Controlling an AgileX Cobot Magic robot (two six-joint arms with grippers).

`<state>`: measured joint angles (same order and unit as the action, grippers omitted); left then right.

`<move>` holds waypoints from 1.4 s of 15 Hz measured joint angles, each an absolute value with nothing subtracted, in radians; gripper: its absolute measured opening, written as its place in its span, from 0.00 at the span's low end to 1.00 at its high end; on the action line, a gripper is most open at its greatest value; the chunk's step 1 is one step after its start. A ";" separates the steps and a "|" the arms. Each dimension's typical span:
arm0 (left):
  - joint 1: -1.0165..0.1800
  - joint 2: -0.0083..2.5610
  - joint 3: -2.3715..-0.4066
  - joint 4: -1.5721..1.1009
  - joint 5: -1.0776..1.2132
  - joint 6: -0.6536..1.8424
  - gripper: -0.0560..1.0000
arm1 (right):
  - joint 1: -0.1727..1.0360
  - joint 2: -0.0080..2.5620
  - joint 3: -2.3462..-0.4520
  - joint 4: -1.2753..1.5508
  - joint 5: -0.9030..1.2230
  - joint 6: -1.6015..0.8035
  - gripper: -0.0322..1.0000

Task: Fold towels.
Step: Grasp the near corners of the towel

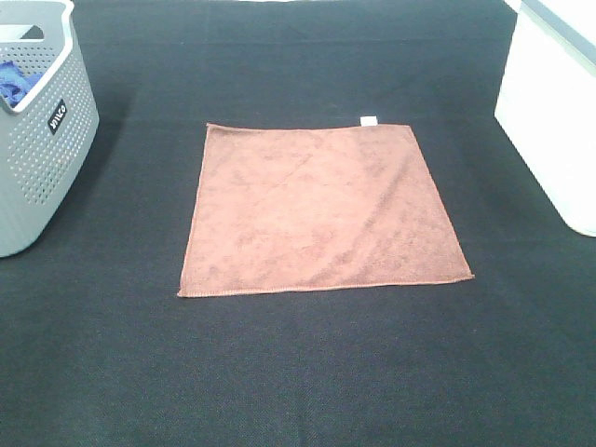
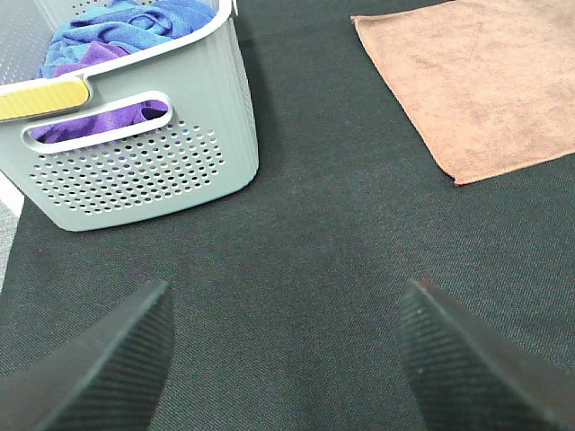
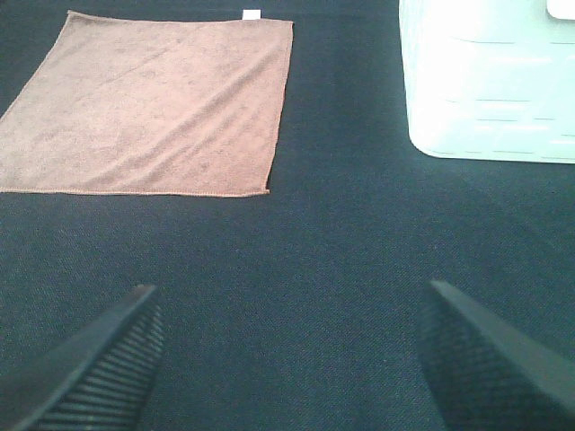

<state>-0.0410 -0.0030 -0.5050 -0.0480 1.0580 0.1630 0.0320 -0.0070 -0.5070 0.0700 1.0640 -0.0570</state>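
Exterior high: towel (image 1: 321,209) is laid flat on the table (image 1: 298,372).
Left fingers (image 2: 99,368): spread wide, nothing held; towel is seen well apart.
Right fingers (image 3: 90,368): spread wide, nothing held; towel is seen well apart.

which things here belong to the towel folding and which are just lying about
For the job: towel, spread flat, not yet folded.
Just lying about: grey basket; blue and purple cloths inside it; white container.
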 joint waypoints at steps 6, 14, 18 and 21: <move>-0.041 -0.003 -0.505 -0.048 1.058 0.163 0.70 | 0.032 -0.007 -0.507 0.070 1.064 -0.057 0.75; -0.041 -0.003 -0.505 -0.048 1.058 0.163 0.70 | 0.032 -0.007 -0.507 0.070 1.064 -0.057 0.75; -0.041 -0.003 -0.505 -0.048 1.058 0.163 0.70 | 0.032 -0.007 -0.507 0.070 1.064 -0.057 0.75; -0.041 -0.003 -0.505 -0.048 1.058 0.163 0.70 | 0.032 -0.007 -0.507 0.070 1.064 -0.057 0.75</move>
